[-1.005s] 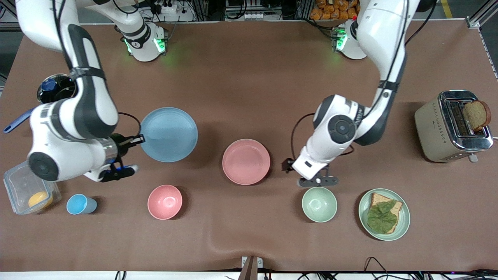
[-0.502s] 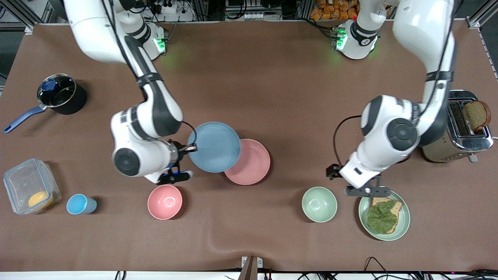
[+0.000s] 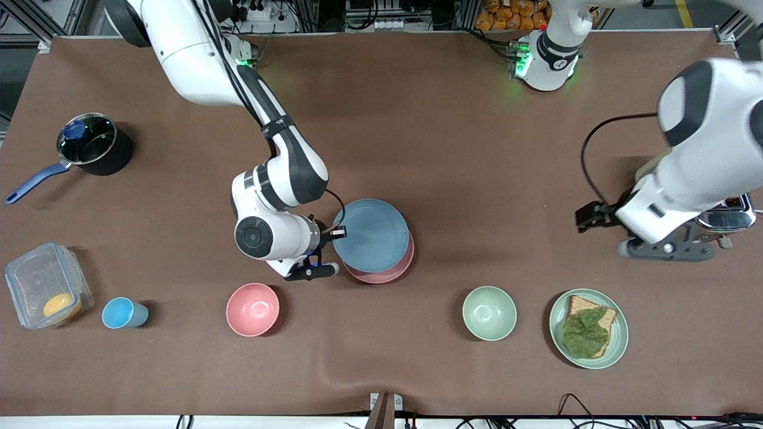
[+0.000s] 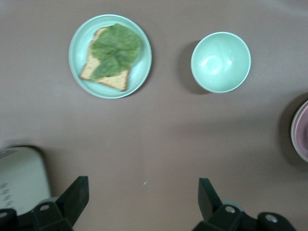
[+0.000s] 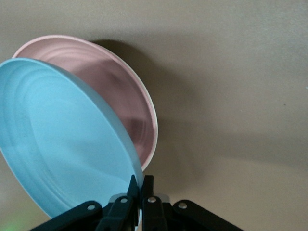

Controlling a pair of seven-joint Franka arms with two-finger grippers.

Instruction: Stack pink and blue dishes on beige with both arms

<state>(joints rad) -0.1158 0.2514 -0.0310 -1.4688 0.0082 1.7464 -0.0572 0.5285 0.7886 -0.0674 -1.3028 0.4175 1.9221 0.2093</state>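
My right gripper (image 3: pixel 337 231) is shut on the rim of the light blue plate (image 3: pixel 369 235), which it holds tilted just over the pale pink plate (image 3: pixel 390 274). The pink plate lies on the table mid-way along it, and only a crescent of it shows under the blue one. The right wrist view shows the blue plate (image 5: pixel 62 139) pinched in the gripper (image 5: pixel 141 185), above the pink plate (image 5: pixel 130 106). My left gripper (image 3: pixel 661 250) hangs open and empty beside the toaster. Its wrist view (image 4: pixel 143 192) looks down on the table with the green plate and the green bowl. No beige plate is in view.
The toaster (image 3: pixel 730 211) stands at the left arm's end. Nearer the camera are a green plate (image 3: pixel 620 333) with bread and a leaf, a green bowl (image 3: pixel 489 313), a pink bowl (image 3: pixel 252 308), a blue cup (image 3: pixel 122 313) and a clear container (image 3: pixel 45 286). A dark pot (image 3: pixel 89 143) is farther back.
My right arm carried the blue plate toward the left arm's end until it came over the pink plate. My left arm swung away from the green bowl to the toaster.
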